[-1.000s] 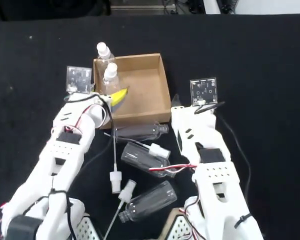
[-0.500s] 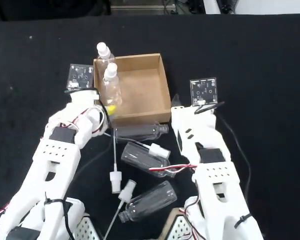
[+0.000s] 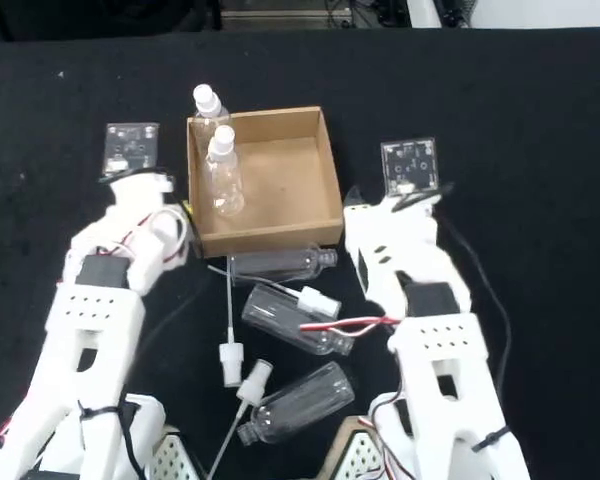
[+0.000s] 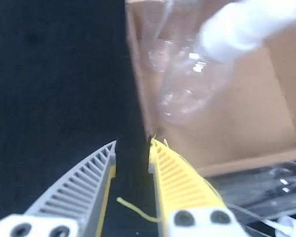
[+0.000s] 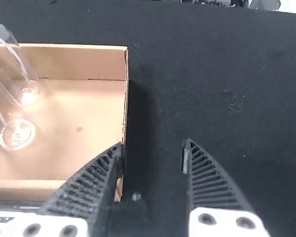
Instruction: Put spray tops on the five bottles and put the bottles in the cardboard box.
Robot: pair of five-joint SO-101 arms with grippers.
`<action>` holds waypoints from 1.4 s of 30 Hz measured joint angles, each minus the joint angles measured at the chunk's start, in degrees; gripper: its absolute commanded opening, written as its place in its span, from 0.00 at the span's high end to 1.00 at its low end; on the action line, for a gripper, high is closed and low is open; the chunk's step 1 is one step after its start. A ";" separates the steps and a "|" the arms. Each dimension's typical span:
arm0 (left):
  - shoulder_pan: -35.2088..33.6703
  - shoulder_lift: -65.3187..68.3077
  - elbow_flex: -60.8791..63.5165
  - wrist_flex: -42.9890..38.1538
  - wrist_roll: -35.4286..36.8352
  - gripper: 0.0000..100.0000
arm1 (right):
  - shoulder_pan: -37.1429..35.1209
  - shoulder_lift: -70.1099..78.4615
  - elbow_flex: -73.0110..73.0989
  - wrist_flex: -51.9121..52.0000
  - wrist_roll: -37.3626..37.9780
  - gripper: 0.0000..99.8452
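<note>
The cardboard box holds two clear bottles with white spray tops, standing against its left wall. My left gripper sits just outside that wall, slightly open and empty; the nearer capped bottle stands past the wall. My right gripper is open and empty beside the box's right wall. In front of the box lie three more bottles: an uncapped one, one with a loose spray top against its side, and an uncapped one.
Two loose spray tops with long tubes lie between the arms, left of the lying bottles. Black cloth covers the table. Red and white cables run across the right arm near the middle bottle.
My left gripper has drawn back out of the box to the left, leaving the second capped bottle standing inside. The right arm has shifted only slightly.
</note>
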 measured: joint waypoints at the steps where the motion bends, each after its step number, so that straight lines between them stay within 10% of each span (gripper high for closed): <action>1: -1.58 0.00 0.00 0.00 0.00 0.90 | 0.00 0.00 -1.41 1.49 0.00 0.82; 10: -14.59 0.00 0.70 -0.53 10.37 0.90 | -1.05 10.81 -14.15 9.58 0.00 0.71; 32: -14.95 0.26 14.51 -16.53 11.34 0.90 | -5.27 39.74 -22.68 4.75 0.09 0.76; 42: -14.95 0.26 14.51 -16.53 11.34 0.90 | -5.10 42.02 -22.68 3.96 3.96 0.99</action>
